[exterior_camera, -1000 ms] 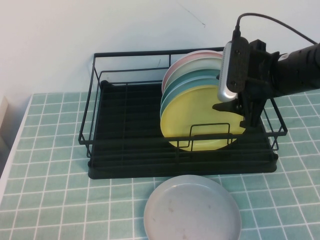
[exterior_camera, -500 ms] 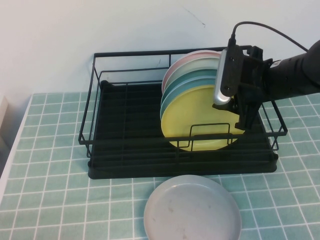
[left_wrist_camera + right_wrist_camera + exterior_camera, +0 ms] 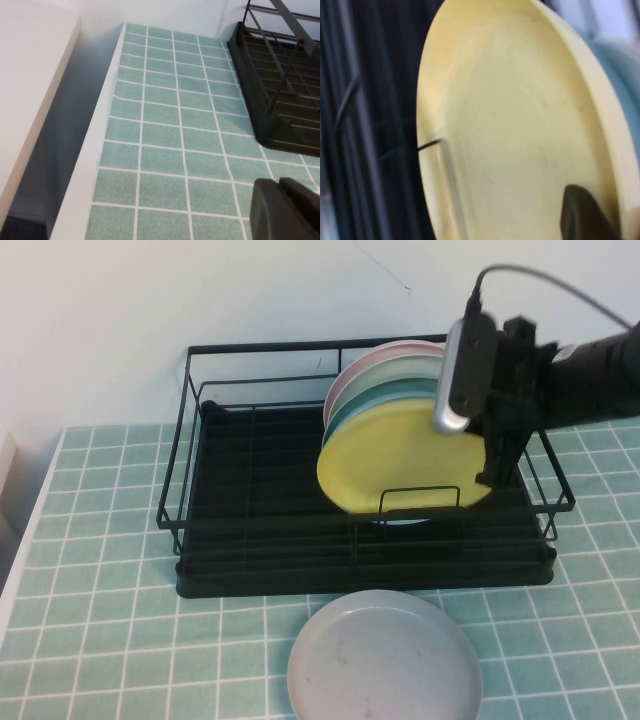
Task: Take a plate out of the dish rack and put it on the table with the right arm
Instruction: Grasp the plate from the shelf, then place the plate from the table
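Note:
The yellow plate stands on edge at the front of a stack in the black dish rack, raised so that its lower edge sits behind the small wire loop holder. My right gripper is shut on the plate's right rim. In the right wrist view the yellow plate fills the frame, with one black finger lying against its face. My left gripper is shut and empty over the green tiled table, near the rack's corner.
Behind the yellow plate stand teal, light blue and pink plates. A grey plate lies flat on the table in front of the rack. The table's white left edge drops off beside the left gripper.
The yellow plate has risen in the rack and come away from the plates behind it, held by my right gripper. The right arm moved slightly up.

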{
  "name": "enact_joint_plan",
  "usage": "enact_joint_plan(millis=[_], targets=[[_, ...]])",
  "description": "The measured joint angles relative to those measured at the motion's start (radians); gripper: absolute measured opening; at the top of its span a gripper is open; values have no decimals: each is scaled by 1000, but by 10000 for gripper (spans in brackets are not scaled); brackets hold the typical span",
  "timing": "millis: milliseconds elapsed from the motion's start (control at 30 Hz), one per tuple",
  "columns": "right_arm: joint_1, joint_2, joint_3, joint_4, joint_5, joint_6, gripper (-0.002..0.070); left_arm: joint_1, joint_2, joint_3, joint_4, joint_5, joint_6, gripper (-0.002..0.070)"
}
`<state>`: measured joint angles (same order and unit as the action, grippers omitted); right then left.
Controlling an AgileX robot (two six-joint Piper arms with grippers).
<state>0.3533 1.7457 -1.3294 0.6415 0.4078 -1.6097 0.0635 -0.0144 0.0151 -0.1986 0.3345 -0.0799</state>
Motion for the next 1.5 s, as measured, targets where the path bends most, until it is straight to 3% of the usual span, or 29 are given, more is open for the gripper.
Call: enact_joint_plan(millis=[200,300,433,567,633,733,900,1000,1200,1500], targets=[[2,-192,0,-17,-7,22,106,0,0,0,0,0,0,-3],[2,-301,0,-24,9,111,106,0,0,0,0,0,0,-3],[2,-426,0,-55,161,418,106,0,0,0,0,0,0,-3],[2,-505,1,-90,414,912,106,0,0,0,0,0,0,-3],[2,-531,32,-84,511,1050,106,0,0,0,0,0,0,-3],[2,-561,150,-9,562,1117,106,0,0,0,0,0,0,-3],[2,-565,439,185,452,1098,106,0,0,0,0,0,0,-3],[2,-525,547,324,355,1001,106,0,0,0,0,0,0,-3],[2,-364,573,509,283,822,106,0,0,0,0,0,0,-3],[2,-206,571,532,203,764,106,0,0,0,0,0,0,-3]])
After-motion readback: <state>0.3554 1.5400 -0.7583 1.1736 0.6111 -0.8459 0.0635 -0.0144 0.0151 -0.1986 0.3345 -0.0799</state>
